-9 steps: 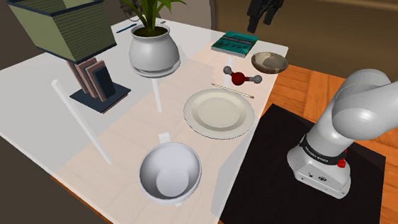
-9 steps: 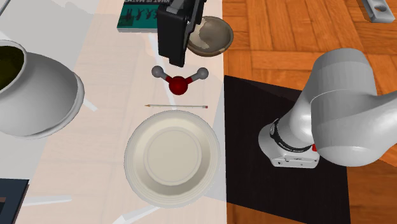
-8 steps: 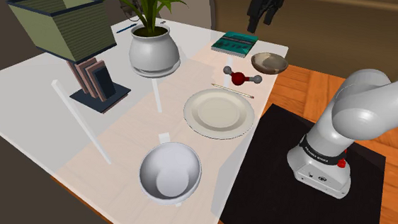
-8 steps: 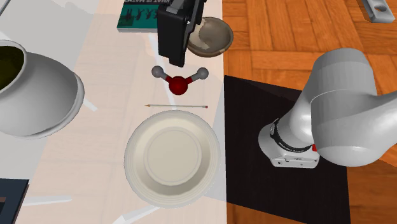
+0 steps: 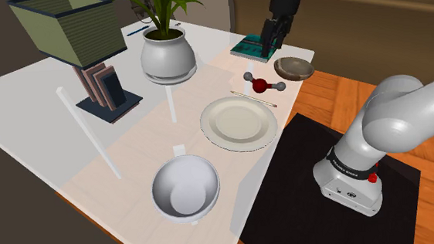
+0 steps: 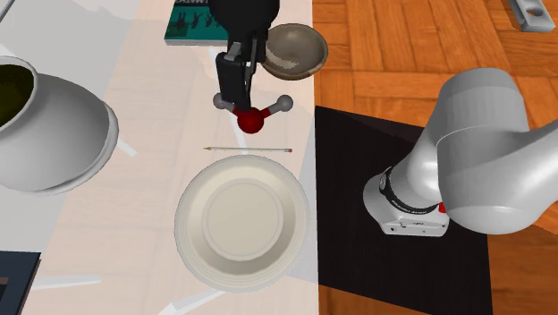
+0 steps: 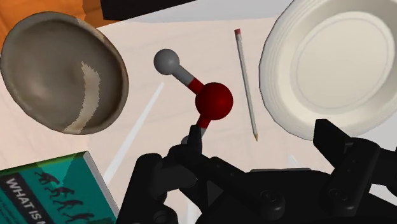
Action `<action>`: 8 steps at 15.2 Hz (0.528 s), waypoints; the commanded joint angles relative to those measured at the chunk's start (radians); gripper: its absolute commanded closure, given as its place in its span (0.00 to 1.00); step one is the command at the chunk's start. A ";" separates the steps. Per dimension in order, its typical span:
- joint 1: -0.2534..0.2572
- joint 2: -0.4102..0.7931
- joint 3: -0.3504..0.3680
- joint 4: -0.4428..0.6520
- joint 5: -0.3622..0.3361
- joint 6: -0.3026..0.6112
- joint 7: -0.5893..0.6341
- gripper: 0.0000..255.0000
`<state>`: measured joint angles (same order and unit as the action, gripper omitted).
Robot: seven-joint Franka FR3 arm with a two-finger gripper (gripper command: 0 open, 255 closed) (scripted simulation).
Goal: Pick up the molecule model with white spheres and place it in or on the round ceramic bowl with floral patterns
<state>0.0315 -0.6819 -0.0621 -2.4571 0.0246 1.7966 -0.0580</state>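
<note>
The molecule model (image 5: 264, 83) lies on the table: a dark red middle sphere (image 7: 214, 100) with two grey-white spheres (image 7: 167, 62) on short rods. The round brownish bowl (image 5: 293, 68) sits beside it at the table's edge, also seen as the bowl (image 6: 295, 49) and the bowl (image 7: 63, 73). My black gripper (image 5: 266, 48) hangs low over the table, just behind the molecule in the shoulder view. In the second exterior view the gripper (image 6: 239, 97) covers part of one grey sphere. Open, the gripper (image 7: 261, 135) has its fingers apart and holds nothing; the red sphere lies just ahead of one fingertip.
A pencil (image 6: 249, 148) lies between the molecule and a cream plate (image 6: 192, 224). A teal book (image 5: 253, 47) rests behind the gripper. A white plant pot (image 5: 167, 58), a lamp (image 5: 70, 29) on books and a metal bowl (image 5: 185, 187) stand further along the table. Wood floor (image 6: 402, 54) lies past the table's edge.
The gripper has dropped from high above the table to just over the molecule and turned about its axis. The molecule, bowl and other objects have not moved.
</note>
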 commanded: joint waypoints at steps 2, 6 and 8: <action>0.003 0.087 -0.044 -0.030 -0.002 0.072 -0.073 0.00; 0.012 0.215 -0.093 -0.047 0.007 0.154 -0.166 0.00; 0.017 0.286 -0.115 -0.048 0.016 0.194 -0.213 0.00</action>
<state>0.0475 -0.4329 -0.1625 -2.5049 0.0377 1.9693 -0.2411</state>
